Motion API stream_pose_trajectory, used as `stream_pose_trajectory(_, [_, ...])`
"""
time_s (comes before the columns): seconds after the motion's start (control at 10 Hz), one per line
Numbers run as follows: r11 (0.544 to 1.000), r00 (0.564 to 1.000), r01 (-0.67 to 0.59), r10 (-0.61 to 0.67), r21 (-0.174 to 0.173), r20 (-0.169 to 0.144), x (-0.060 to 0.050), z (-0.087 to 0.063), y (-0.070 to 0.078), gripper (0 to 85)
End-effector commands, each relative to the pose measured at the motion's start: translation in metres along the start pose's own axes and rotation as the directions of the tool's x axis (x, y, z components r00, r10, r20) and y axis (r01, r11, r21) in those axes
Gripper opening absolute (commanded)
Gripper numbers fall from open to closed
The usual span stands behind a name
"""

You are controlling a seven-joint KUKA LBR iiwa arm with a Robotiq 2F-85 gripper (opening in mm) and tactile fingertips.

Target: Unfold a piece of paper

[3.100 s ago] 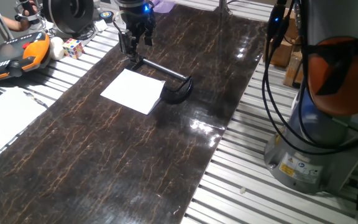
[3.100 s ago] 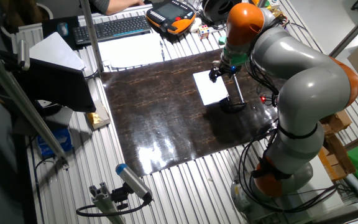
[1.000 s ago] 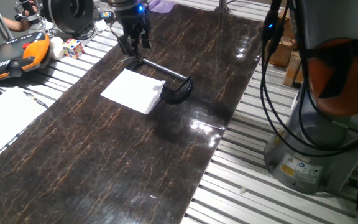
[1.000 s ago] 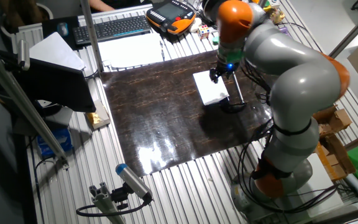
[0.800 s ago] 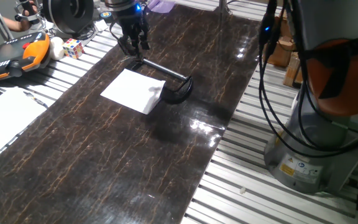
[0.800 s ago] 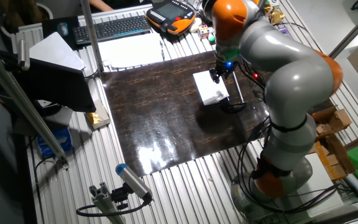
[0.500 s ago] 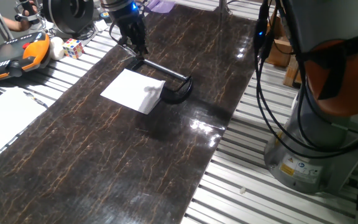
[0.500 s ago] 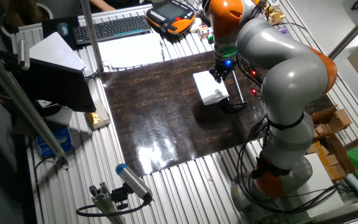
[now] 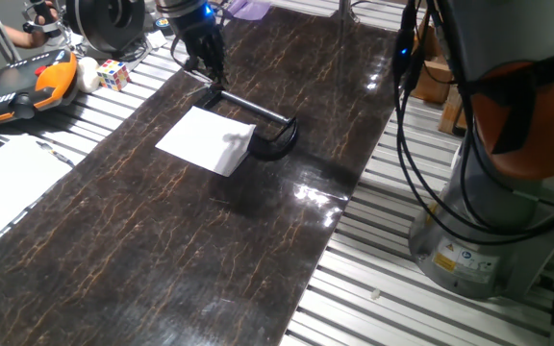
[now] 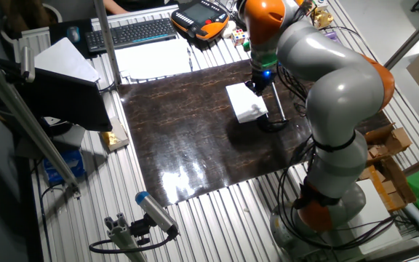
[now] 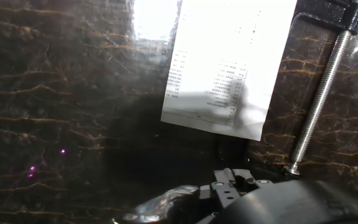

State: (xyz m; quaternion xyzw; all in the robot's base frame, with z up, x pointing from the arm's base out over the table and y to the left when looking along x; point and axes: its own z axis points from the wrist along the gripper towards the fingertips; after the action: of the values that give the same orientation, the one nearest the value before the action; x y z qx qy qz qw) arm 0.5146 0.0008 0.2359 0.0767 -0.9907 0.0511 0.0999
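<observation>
- Hand view showed one piece of paper (image 11: 225, 62) in the upper middle of the frame. It was thin, white and flat, with faint grey print on it and a soft shadow band across its lower part.
- One fixed view showed the same paper (image 9: 207, 140) lying flat on the dark mat (image 9: 162, 240), left of center. The mat was shiny and brown-black with thin orange veins, like marble.
- One black clamp (image 9: 267, 130) lay just beside the paper's right edge. It had a curved black body and one long shiny metal screw rod (image 11: 319, 99).
- One gripper (image 9: 207, 69) hung at the top left, above the far end of the rod. I could not tell if its fingers were spread or pressed together.
- One big grey and orange robot arm (image 10: 326, 80) filled the right side of the other fixed view.
- One colorful cube (image 9: 113, 73) sat on the ribbed metal table (image 9: 392, 279).
</observation>
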Motion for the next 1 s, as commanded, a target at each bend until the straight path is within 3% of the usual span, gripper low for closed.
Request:
stream_pose_trajectory(0.0, [1.000,1.000,0.005,-0.005,-0.002,-0.001,-0.0001,0.0000,-0.0001,2.3])
stream_pose_trajectory(0.3, [1.000,1.000,-0.016,0.016,0.006,0.010,-0.0001,0.0000,-0.0001,1.7])
stream_pose_trajectory(0.4, [1.000,0.993,0.002,0.000,-0.012,0.116,-0.0001,0.0000,-0.0001,1.0])
stream_pose_trajectory(0.5, [0.994,0.989,-0.053,0.067,-0.100,0.136,-0.0001,0.0000,-0.0001,1.0])
stream_pose_trajectory(0.6, [0.985,0.985,-0.108,0.124,-0.135,0.118,-0.0001,0.0000,-0.0001,1.0])
stream_pose_trajectory(0.9, [0.949,0.956,-0.290,0.292,-0.124,0.005,-0.0001,0.0000,-0.0001,1.0])
